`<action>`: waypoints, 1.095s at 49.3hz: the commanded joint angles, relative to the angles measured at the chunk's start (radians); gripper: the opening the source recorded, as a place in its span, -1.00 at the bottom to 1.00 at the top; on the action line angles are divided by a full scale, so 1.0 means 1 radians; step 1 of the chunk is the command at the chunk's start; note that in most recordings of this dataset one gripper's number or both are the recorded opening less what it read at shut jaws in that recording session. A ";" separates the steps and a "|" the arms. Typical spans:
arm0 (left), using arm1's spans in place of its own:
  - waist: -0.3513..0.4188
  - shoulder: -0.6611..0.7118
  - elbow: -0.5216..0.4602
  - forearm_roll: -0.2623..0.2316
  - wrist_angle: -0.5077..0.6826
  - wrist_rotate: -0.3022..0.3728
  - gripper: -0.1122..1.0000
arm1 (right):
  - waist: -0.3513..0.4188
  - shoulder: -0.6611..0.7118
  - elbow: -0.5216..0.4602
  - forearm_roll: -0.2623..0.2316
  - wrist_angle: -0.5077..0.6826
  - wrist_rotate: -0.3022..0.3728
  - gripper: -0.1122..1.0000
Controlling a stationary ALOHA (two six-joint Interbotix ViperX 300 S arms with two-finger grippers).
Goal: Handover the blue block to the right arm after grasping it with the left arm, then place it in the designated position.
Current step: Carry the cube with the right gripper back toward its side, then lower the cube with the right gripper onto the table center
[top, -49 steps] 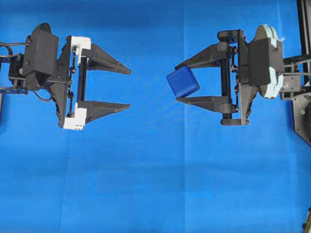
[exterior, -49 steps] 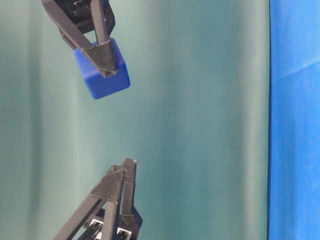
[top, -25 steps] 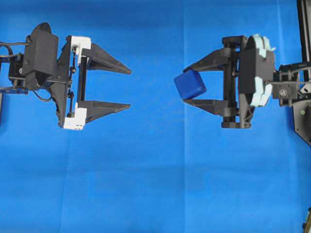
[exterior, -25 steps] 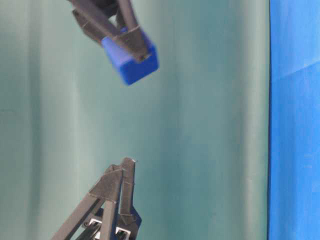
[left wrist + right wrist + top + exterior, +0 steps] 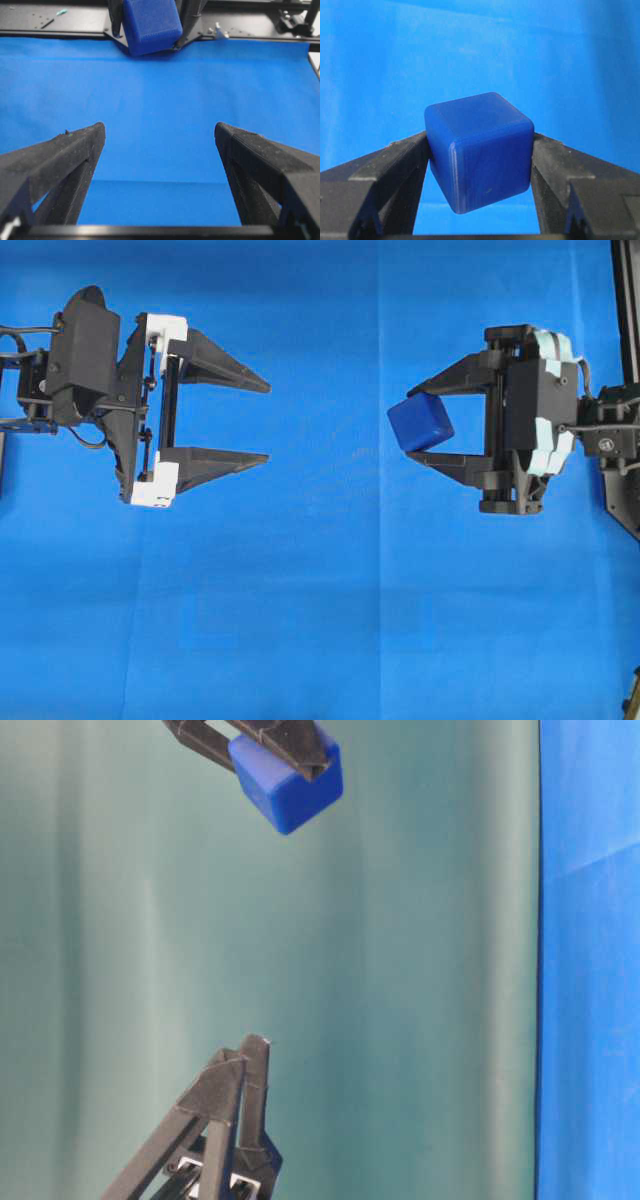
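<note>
Above a bright blue cloth, the right gripper, all black with a pale teal disc behind it, pinches the blue block between its two fingertips, the cube tilted and clear of the cloth; the right wrist view shows the block squeezed on both sides by the black fingers. Well apart from it, on the left of the overhead view, the left gripper with its white brackets has its pointed fingers spread wide and holds nothing. From the left wrist camera the block sits at the top of the frame, far beyond the parted fingers. In the table-level view the block hangs near the top edge, the left gripper below it
</note>
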 commanded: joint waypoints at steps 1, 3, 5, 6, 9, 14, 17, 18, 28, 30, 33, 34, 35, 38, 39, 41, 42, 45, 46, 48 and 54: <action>-0.002 -0.017 -0.026 0.000 -0.011 0.000 0.88 | 0.003 -0.009 -0.011 0.000 -0.005 0.000 0.13; -0.002 -0.017 -0.026 0.000 -0.011 0.000 0.88 | 0.003 -0.008 -0.011 -0.002 -0.003 0.000 0.13; -0.002 -0.017 -0.026 0.000 -0.011 0.000 0.88 | 0.003 -0.008 -0.011 -0.002 -0.003 0.000 0.13; -0.002 -0.017 -0.026 0.000 -0.011 0.000 0.88 | 0.003 -0.008 -0.011 -0.002 -0.003 0.000 0.13; -0.002 -0.017 -0.025 0.000 -0.011 0.000 0.88 | 0.003 -0.008 -0.011 0.000 -0.003 0.000 0.13; -0.002 -0.017 -0.026 0.000 -0.011 0.000 0.88 | 0.003 -0.008 -0.011 0.000 -0.005 0.000 0.13; -0.002 -0.017 -0.025 -0.002 -0.011 0.000 0.88 | 0.003 -0.008 -0.011 0.000 -0.003 0.000 0.13; -0.002 -0.018 -0.026 -0.002 -0.011 0.000 0.88 | 0.003 -0.008 -0.011 0.000 -0.003 0.000 0.13; -0.002 -0.017 -0.028 0.000 -0.011 0.000 0.88 | 0.003 0.009 -0.009 -0.002 -0.017 0.002 0.13; -0.002 -0.017 -0.026 0.000 -0.012 0.000 0.88 | 0.003 0.021 -0.009 0.000 -0.026 0.002 0.13; -0.002 -0.017 -0.026 0.000 -0.011 0.000 0.88 | 0.003 0.044 -0.006 -0.002 -0.046 0.002 0.13; -0.002 -0.017 -0.026 0.000 -0.011 0.000 0.88 | 0.003 0.052 -0.006 0.000 -0.052 0.002 0.13; -0.002 -0.017 -0.026 0.000 -0.011 0.000 0.88 | 0.003 0.060 -0.006 0.000 -0.058 0.002 0.13; -0.002 -0.017 -0.026 0.000 -0.011 0.000 0.88 | 0.003 0.087 -0.008 0.000 -0.080 0.003 0.13; 0.000 -0.017 -0.026 0.000 -0.011 0.000 0.88 | 0.003 0.097 -0.006 0.000 -0.086 0.003 0.13; -0.002 -0.017 -0.026 0.000 -0.011 0.000 0.88 | 0.002 0.115 -0.009 0.000 -0.103 0.003 0.13; -0.002 -0.017 -0.026 0.000 -0.011 0.000 0.88 | 0.003 0.126 -0.009 -0.002 -0.114 0.005 0.13; -0.002 -0.017 -0.028 0.000 -0.011 0.000 0.88 | 0.002 0.155 -0.011 0.000 -0.147 0.011 0.13; 0.000 -0.015 -0.026 0.000 -0.011 0.000 0.88 | 0.002 0.166 -0.012 0.000 -0.160 0.012 0.13; -0.002 -0.017 -0.026 0.000 -0.011 0.000 0.88 | -0.002 0.195 -0.014 0.000 -0.192 0.020 0.13; -0.002 -0.015 -0.026 0.000 -0.011 0.000 0.88 | -0.009 0.258 -0.018 0.000 -0.256 0.041 0.13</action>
